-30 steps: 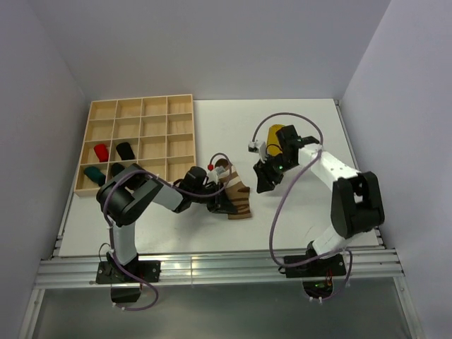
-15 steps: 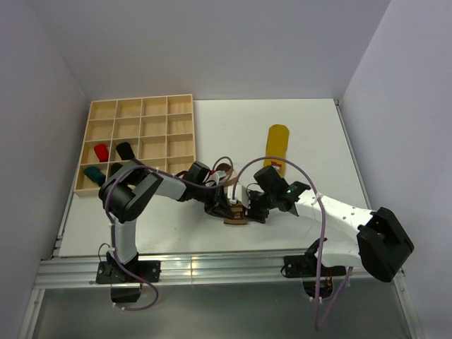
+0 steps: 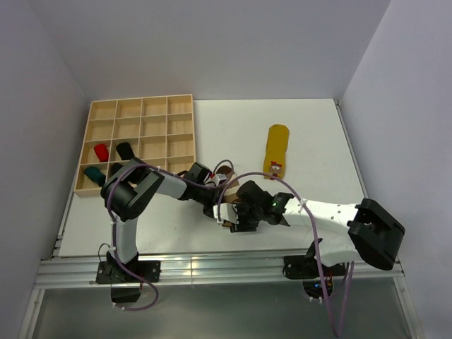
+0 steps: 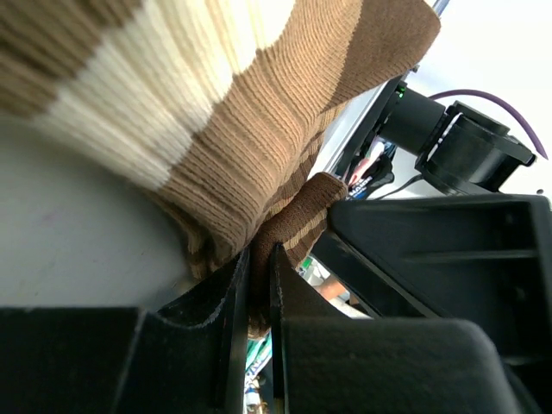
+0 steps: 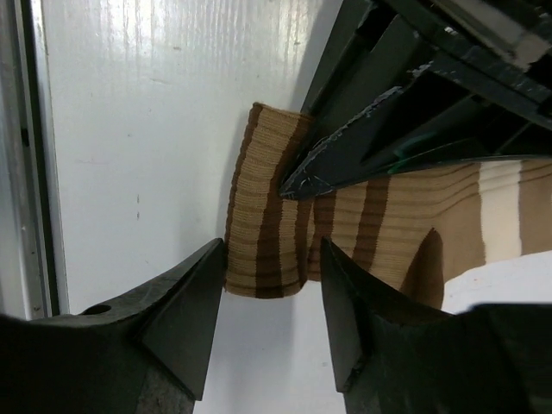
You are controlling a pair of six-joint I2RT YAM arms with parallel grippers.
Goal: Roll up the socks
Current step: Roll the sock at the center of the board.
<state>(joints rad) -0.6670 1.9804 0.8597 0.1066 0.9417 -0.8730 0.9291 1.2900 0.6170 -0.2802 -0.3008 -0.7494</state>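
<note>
The striped sock (image 5: pixel 388 224) lies at mid-width near the near edge of the table (image 3: pixel 233 127). My left claw (image 4: pixel 257 276) pinches a fold of its fabric. My right claw (image 5: pixel 272 259) is spread, straddling the sock's ribbed end directly beneath it. The sock's long axis runs finger to finger, toward the left claw.

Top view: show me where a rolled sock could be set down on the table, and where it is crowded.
Bare table lies between the wooden tray and the yellow sock, and from that sock to the right edge. Crowded: the near middle, where the left gripper and right gripper meet on the striped sock.
</note>
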